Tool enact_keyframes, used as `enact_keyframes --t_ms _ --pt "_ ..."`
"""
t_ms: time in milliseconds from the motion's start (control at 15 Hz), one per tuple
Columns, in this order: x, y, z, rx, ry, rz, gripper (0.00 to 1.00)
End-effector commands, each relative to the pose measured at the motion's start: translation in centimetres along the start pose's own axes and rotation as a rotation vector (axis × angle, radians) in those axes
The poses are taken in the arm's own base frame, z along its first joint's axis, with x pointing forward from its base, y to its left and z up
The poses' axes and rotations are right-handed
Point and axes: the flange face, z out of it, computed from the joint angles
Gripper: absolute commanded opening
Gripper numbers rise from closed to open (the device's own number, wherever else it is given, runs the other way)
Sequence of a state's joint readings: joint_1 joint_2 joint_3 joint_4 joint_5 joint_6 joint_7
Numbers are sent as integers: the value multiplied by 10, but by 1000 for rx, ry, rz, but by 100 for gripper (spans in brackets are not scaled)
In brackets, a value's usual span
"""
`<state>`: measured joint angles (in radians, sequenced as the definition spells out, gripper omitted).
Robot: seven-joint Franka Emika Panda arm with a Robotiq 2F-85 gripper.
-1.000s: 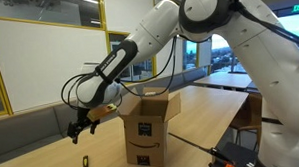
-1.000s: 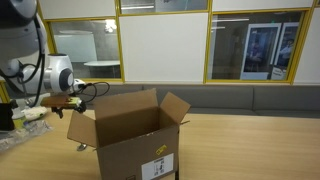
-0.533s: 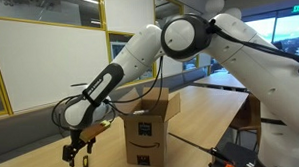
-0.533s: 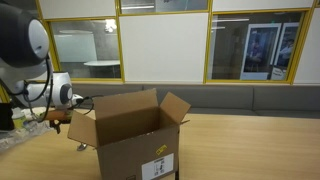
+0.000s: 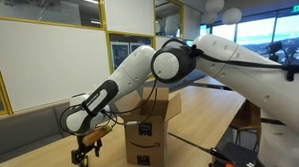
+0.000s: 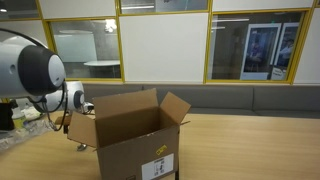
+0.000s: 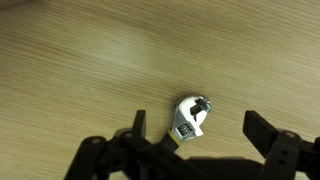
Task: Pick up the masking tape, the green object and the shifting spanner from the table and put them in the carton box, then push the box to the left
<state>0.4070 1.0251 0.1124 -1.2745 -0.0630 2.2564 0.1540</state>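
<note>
Beneath spread claw (image 7: 197, 128), 1 spanner (image 7: 187, 117); beside it, 1 box (image 6: 120, 150)

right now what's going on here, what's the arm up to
The robot arm reaches down beside the open carton box, its gripper low over the light-wood table. In the wrist view the jaws stand open on either side of the shifting spanner, which lies flat on the table and is not yet gripped. The box's top flaps are up, ready to take things.
</note>
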Motion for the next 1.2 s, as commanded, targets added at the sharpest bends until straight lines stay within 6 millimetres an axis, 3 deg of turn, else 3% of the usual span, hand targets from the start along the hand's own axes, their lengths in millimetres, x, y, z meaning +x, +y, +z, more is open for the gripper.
enact_keyframes --t_ms 0,533,1133 --pt "24 8 5 43 -23 73 100" --pt "46 1 1 137 16 176 100" --pt "48 -16 38 92 34 244 100"
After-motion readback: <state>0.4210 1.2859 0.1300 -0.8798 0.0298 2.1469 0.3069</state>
